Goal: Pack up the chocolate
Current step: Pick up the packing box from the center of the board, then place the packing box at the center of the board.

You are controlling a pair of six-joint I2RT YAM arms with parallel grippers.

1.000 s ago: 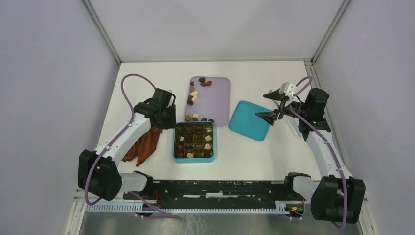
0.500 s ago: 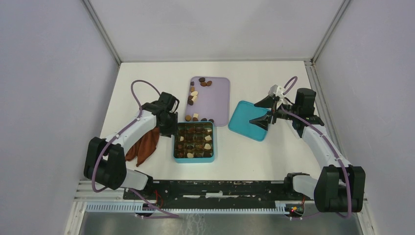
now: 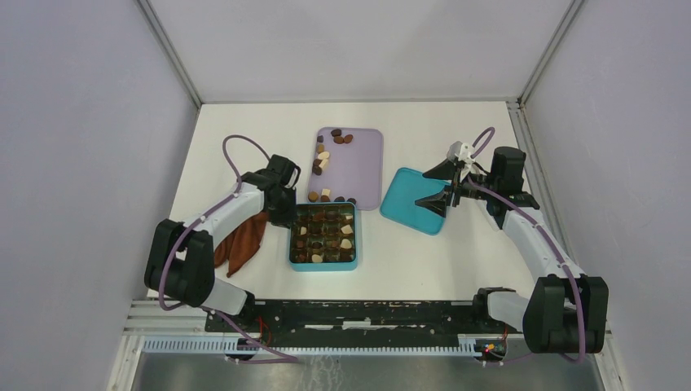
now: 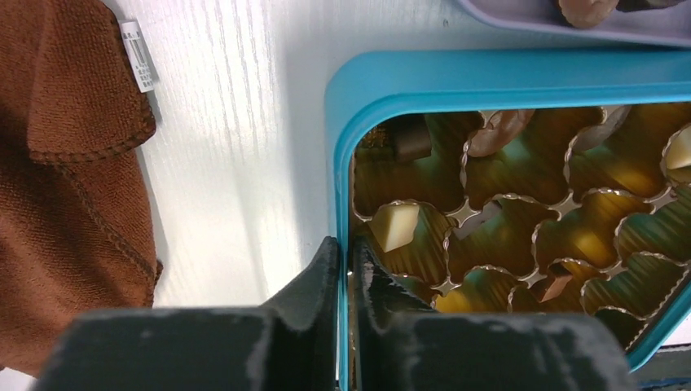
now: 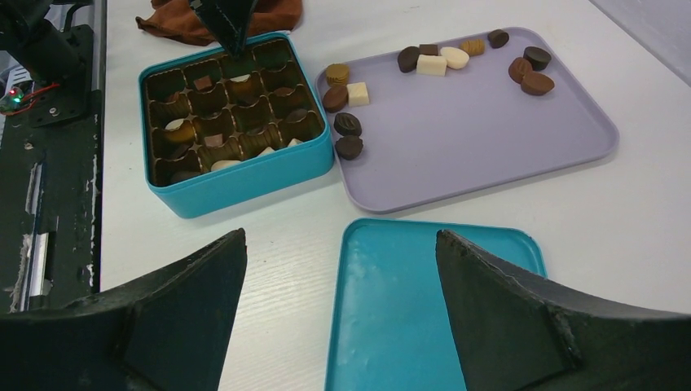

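Nearest the arm bases sits the teal box [image 3: 323,266]. Its brown gridded insert [image 5: 213,106] already has chocolate [image 4: 397,226] in a good many cups, cream and brown pieces mixed. The left gripper [image 4: 346,248] is pinched onto the box's left wall, one finger outside the rim and one inside, the jaws almost together. It carries no piece, so I judge the hold is meant to steady or shift the box rather than to fill it. Just left of the box lies a reddish-brown cloth [image 4: 73,204], separated from it by a strip of bare worktop [image 4: 236,163].

Further out on the right, the teal lid [image 5: 424,301] lies flat. The right gripper [image 5: 341,236] hangs over its right edge, fingers spread wide and empty, probably waiting or lining up on the lid.

Farthest is the lilac tray [image 3: 367,167], its near edge just beside the box. More chocolate lies loose along its left side, which leaves packing to do.

The left wrist view cuts off the box at the right and bottom, and several cups sit in shadow, so I cannot count the empty ones. From above, the wrist hides the left fingertips
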